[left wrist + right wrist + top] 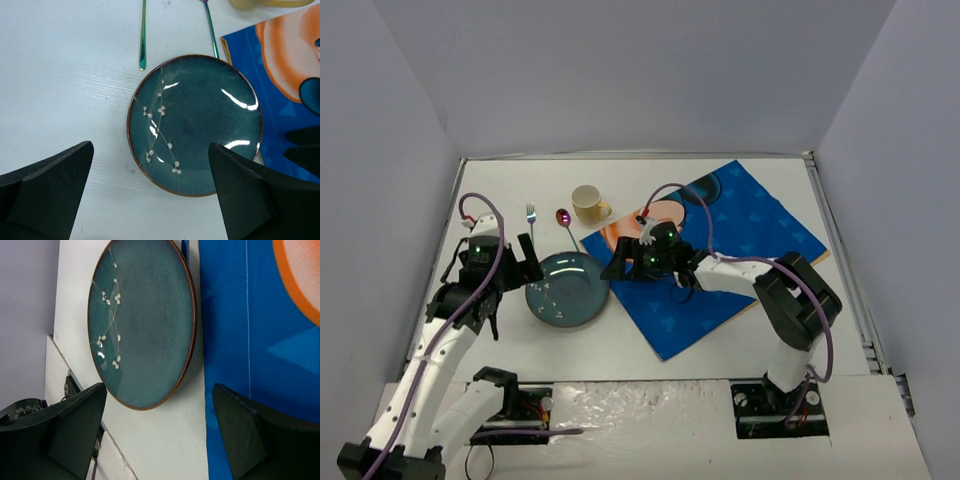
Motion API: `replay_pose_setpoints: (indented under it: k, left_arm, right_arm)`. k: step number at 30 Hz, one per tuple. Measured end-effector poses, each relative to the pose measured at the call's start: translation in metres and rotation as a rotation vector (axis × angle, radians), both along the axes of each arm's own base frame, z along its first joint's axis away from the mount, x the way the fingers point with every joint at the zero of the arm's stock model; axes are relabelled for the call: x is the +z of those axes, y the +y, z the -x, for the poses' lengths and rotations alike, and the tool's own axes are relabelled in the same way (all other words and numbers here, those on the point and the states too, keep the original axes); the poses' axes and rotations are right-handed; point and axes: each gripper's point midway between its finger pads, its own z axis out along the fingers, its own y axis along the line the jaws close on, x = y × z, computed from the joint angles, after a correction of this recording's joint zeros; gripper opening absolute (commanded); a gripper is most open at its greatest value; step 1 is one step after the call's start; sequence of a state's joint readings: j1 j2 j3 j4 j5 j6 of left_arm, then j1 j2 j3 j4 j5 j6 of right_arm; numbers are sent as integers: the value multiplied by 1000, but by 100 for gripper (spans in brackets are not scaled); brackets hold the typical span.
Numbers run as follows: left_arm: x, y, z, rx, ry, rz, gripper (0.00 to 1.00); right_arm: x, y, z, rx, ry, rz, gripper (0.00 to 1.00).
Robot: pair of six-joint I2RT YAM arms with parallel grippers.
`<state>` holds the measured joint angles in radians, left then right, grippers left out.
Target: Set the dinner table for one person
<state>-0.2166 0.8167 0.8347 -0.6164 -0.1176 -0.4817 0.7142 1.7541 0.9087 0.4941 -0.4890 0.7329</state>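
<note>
Hovering, jaws wide, left gripper [150, 152] & right gripper [160, 390] flank round teal glazed plate [200, 120] under me on white dinner table [60, 75], beside blue cartoon placemat [250, 365]. Nxt, prob.: pinch rim, move onto mat.

plate [567, 289] on dinner table [620, 352] beside placemat [745, 240] | left pincer [528, 265], right pincer [617, 266] flank plate | cup [587, 203] beyond

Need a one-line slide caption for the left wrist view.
Open left tool framing the teal plate on the white table, fork and spoon handles beyond, blue placemat at right.
</note>
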Motion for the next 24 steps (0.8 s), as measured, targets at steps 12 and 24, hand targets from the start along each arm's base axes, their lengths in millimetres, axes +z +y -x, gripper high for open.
replay_pose_setpoints:
  k: [12, 24]
  left_arm:
    - [-9, 7, 2, 26, 31, -2, 97]
    - [-5, 12, 2, 44, 13, 2, 97]
  right_arm:
    - [-23, 31, 7, -14, 136, -63, 68]
    - [-30, 44, 16, -39, 213, -94, 63]
